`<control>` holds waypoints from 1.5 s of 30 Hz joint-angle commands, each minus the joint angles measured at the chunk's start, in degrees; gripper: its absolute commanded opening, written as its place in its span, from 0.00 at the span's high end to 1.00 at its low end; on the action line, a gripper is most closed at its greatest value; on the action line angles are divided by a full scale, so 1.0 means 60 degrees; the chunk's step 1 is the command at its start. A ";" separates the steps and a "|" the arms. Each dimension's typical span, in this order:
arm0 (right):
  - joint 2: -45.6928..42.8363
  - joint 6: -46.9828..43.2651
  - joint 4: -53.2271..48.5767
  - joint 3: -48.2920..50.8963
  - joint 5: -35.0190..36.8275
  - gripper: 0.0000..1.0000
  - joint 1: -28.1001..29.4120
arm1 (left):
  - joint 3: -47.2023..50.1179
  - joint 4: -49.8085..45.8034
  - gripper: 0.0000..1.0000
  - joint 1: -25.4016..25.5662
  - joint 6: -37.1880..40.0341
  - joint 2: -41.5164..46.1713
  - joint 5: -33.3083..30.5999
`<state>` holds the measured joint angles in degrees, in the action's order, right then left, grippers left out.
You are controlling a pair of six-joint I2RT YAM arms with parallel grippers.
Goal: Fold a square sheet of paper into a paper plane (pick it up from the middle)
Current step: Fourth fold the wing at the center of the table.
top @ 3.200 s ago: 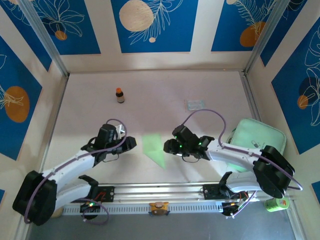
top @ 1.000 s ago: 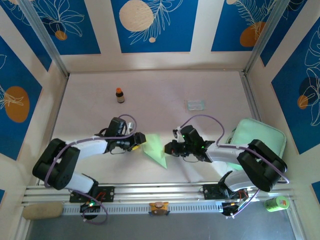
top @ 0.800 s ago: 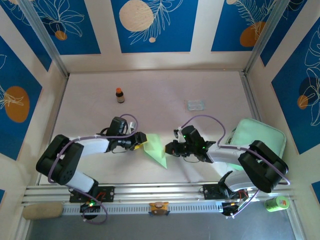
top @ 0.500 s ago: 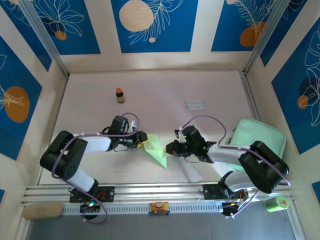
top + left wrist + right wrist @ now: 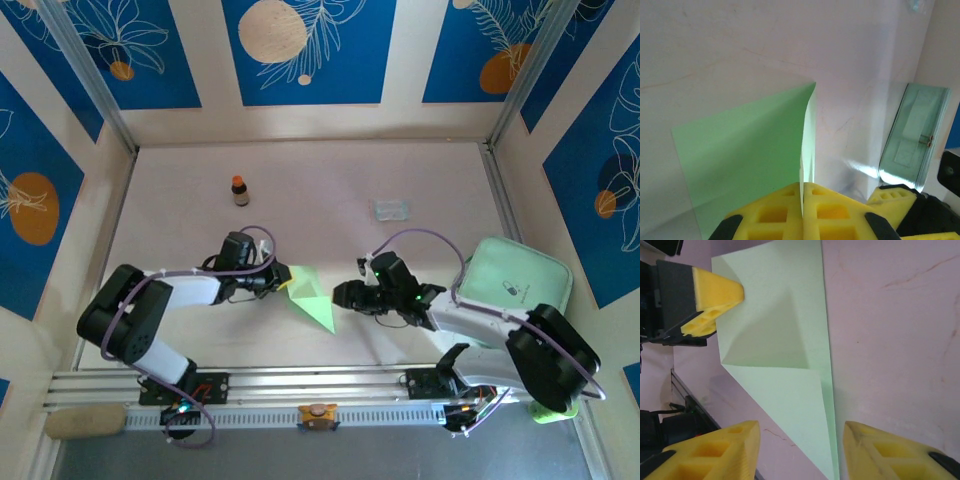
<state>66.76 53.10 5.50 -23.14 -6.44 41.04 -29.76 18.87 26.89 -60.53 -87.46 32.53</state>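
The pale green sheet of paper lies mid-table, folded into a long triangle whose point aims at the near edge. My left gripper is shut on its upper left corner. In the left wrist view, the yellow fingers are pressed together with the paper's raised edge pinched between them. My right gripper stands open just right of the paper. In the right wrist view, its fingers straddle the paper's narrow tip without touching it, and the left gripper's yellow finger rests on the far corner.
A small brown bottle with an orange cap stands at the back left. A clear plastic packet lies at the back right. A mint green tray sits by the right wall. A metal rail runs along the near edge.
My left gripper has reached the paper's left corner and shut on it. My right gripper has opened, let go of the paper and drawn back slightly to the right.
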 commanded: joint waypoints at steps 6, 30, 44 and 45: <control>-0.1246 -0.0534 -0.1717 -0.0217 0.1047 0.52 0.0172 | 0.0272 -0.0091 1.00 0.0341 -0.0732 0.0700 -0.1072; -0.1430 -0.1970 -0.1635 -0.0233 0.2682 0.47 0.1529 | -0.0184 -0.0555 0.86 0.1099 -0.0834 0.0767 -0.1608; -0.0468 -0.4940 -0.1043 -0.0385 0.5880 0.52 0.4364 | -0.0484 -0.0421 0.76 0.1099 -0.0429 0.0441 -0.0921; -0.0343 -0.5144 -0.1033 -0.0414 0.6008 0.53 0.4484 | -0.0504 -0.0399 0.78 0.1099 -0.0416 0.0419 -0.0884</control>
<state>63.57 27.51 -2.09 -24.32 24.27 66.24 -30.92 16.62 33.15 -64.66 -84.27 25.30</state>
